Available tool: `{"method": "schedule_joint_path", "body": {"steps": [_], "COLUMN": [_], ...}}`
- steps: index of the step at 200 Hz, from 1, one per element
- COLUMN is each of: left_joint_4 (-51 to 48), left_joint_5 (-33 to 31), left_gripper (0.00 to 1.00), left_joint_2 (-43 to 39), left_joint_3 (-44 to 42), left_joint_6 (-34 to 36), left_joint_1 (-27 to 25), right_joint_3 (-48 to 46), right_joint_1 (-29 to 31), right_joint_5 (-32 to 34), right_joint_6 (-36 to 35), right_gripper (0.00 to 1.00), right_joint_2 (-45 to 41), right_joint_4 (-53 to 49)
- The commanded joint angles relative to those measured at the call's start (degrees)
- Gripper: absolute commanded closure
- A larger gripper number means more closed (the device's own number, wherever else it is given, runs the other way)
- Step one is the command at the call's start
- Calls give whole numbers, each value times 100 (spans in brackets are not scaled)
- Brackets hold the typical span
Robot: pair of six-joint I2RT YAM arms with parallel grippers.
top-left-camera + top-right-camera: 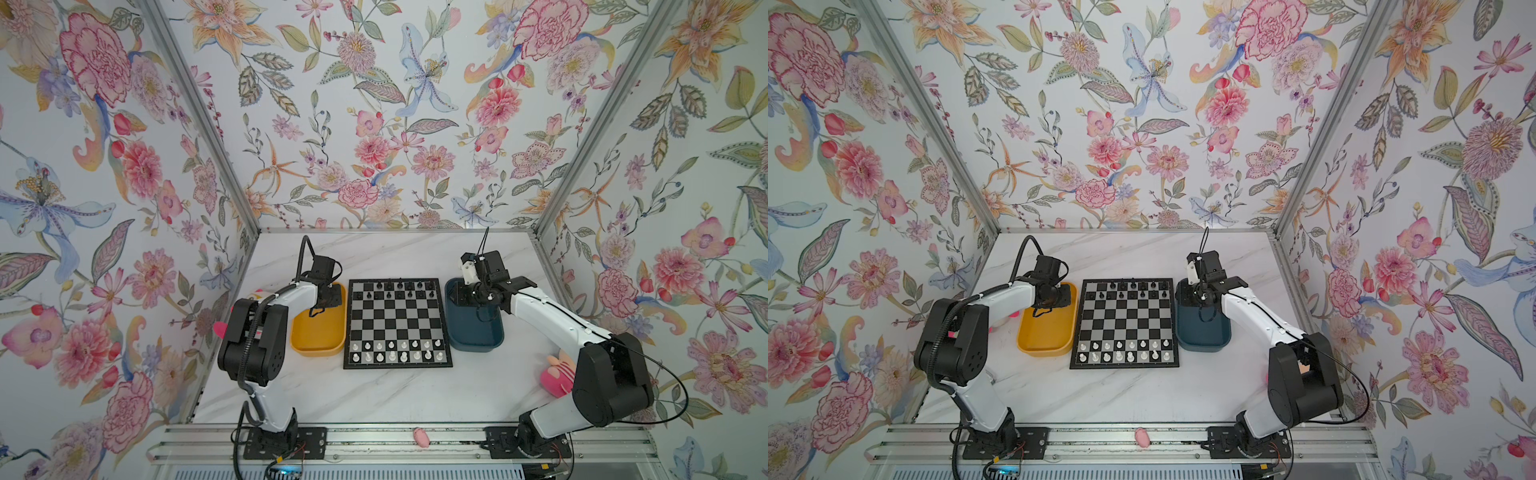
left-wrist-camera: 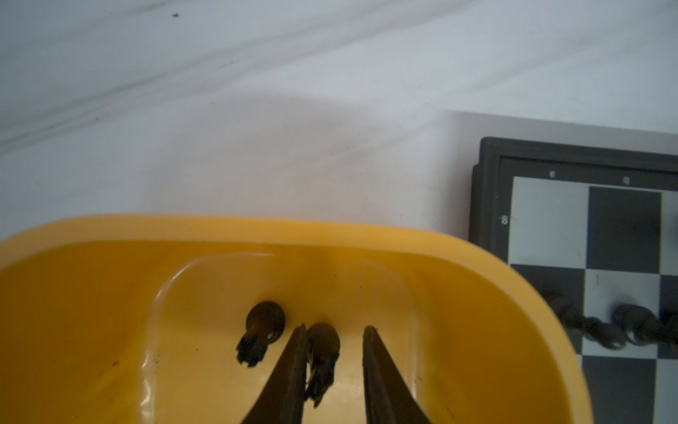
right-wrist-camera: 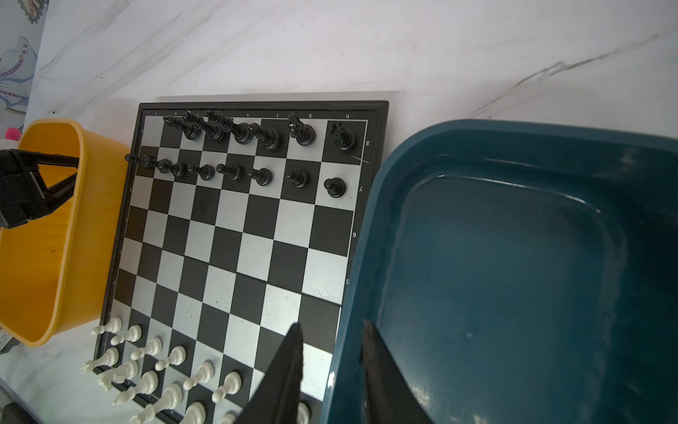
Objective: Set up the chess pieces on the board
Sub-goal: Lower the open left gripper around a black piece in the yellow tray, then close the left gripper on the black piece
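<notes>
Yellow plastic tray [image 2: 257, 227], nine o'clock of the black-and-silver chessboard [image 1: 397, 320]: we see left jaws parted astride one standing black chessman [image 2: 323, 348]; right jaws parted, empty.

Floral-papered booth around a marble-look desk.
Three walls [image 1: 374, 104] show large pink, orange and blue flowers on pale paper, joined by silver metal posts [image 1: 198, 112]. The white, grey-veined desk [image 1: 374, 399] is evenly lit, and a slotted aluminium rail [image 1: 374, 449] runs along its near edge.
</notes>
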Motion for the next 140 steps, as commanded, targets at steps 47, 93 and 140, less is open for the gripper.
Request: {"method": "schedule_joint_path", "body": {"steps": [47,93,140], "left_joint_4": [-190,-267,-302], "left_joint_5": [-152,-192,-223], "left_gripper": [73,78,83], "left_joint_2": [-24,-26,22], "left_joint_3": [-8,10,32], "left_joint_6": [44,46,43], "left_joint_1": [-44,-39,-43], "right_joint_3": [-77,-73,-58], "right_joint_1": [-5,-2,-7], "right_joint_5": [-58,-67,-73], "right_joint_6": [83,79,79], "right_gripper": [71,71,71], "right_joint_2": [76,93,105], "right_joint_4": [103,106,104]}}
